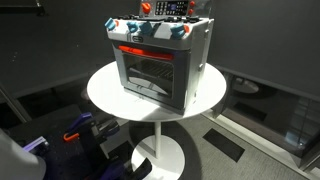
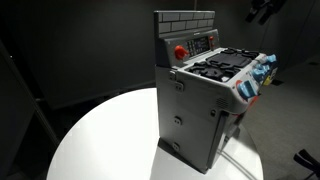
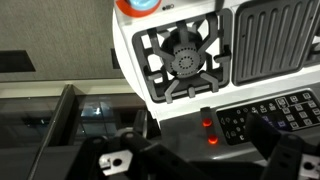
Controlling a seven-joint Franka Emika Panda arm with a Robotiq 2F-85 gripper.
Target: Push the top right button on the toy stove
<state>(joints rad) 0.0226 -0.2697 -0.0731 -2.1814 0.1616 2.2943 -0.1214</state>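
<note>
The toy stove (image 1: 160,60) is a grey-silver box with a glass door, a red strip and blue, white and red knobs. It stands on a round white table (image 1: 100,88) and shows in both exterior views (image 2: 200,110). Its upright back panel carries a round red button (image 2: 180,52) and a dark keypad (image 2: 203,42). In the wrist view I look down on a black burner (image 3: 185,62), two small glowing red buttons (image 3: 208,125) and the keypad (image 3: 272,115). My gripper (image 3: 200,165) is open and empty above the back panel; it shows dark at the top of an exterior view (image 2: 265,10).
The table (image 2: 100,130) stands on a single pedestal with a round base (image 1: 160,155). Purple clamps hold my black mounting base beside it. A ribbed grill plate (image 3: 275,40) lies beside the burner. Dark walls surround the scene.
</note>
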